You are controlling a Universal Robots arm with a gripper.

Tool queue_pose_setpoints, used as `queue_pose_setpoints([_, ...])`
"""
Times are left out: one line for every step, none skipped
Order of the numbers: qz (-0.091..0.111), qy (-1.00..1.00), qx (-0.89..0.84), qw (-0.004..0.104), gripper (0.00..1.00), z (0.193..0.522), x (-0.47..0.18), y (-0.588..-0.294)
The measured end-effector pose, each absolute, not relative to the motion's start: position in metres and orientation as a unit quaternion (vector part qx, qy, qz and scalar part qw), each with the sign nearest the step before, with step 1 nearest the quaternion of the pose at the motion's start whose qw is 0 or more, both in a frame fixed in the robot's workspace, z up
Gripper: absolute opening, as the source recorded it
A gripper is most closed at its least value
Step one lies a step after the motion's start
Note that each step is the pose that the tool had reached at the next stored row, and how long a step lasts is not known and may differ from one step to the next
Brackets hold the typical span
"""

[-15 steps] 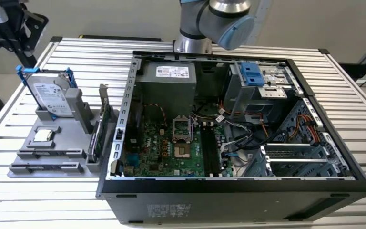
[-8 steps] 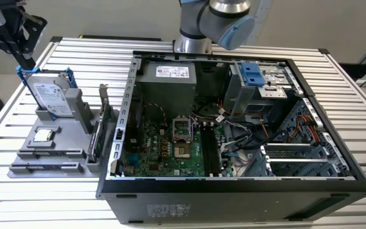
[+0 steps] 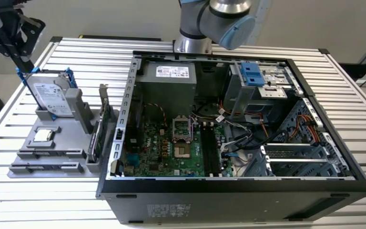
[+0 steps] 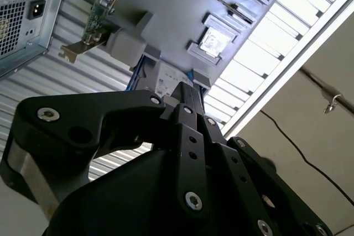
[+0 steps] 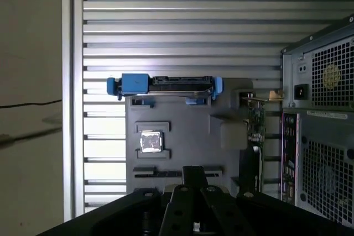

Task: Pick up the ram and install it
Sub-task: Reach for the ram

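My black gripper (image 3: pixel 25 66) hangs at the exterior view's far left, above the back of a grey parts fixture (image 3: pixel 27 143). Its fingers meet in one narrow tip in both wrist views (image 4: pixel 186 93) (image 5: pixel 193 174), so it is shut, and I see nothing between them. That tip hovers over the back of the fixture, near the hard drive. The ram is hidden from me. The black memory slots (image 3: pixel 211 151) lie on the green motherboard (image 3: pixel 154 152) inside the open computer case (image 3: pixel 122 143).
The fixture also carries a hard drive in a blue caddy (image 3: pixel 51 98) (image 5: pixel 166 84), a small square silver processor (image 3: pixel 42 135) (image 5: pixel 150 141) and an upright green expansion card (image 3: pixel 104 117) (image 5: pixel 255 125). The arm's base (image 3: pixel 192 28) stands behind the case. A slatted metal table (image 3: pixel 36 200) lies under everything.
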State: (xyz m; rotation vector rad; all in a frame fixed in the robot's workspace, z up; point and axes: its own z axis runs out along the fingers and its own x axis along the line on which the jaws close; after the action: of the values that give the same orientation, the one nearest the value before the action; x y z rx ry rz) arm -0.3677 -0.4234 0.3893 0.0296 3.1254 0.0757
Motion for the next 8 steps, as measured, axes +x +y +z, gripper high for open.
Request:
queue_pose_setpoints([0.024, 1.0, 0.009, 0.008, 0.0, 0.3893, -0.3677, -0.4246])
queue_pose_setpoints([0.024, 1.0, 0.009, 0.008, 0.0, 0.3893, -0.3677, -0.4257])
queue_pose_setpoints([0.024, 1.0, 0.009, 0.008, 0.0, 0.3893, -0.3677, -0.4267])
queue_pose_setpoints([0.024, 1.0, 0.009, 0.007, 0.0, 0.3893, -0.3677, -0.4276])
queue_pose_setpoints([0.024, 1.0, 0.009, 0.007, 0.0, 0.3892, -0.3677, -0.4284])
queue_pose_setpoints([0.024, 1.0, 0.009, 0.007, 0.0, 0.3892, -0.3677, -0.4292])
queue_pose_setpoints([0.024, 1.0, 0.009, 0.007, 0.0, 0.3891, -0.3677, -0.43])
queue_pose_setpoints([0.024, 1.0, 0.009, 0.007, 0.0, 0.3891, -0.3677, -0.4308])
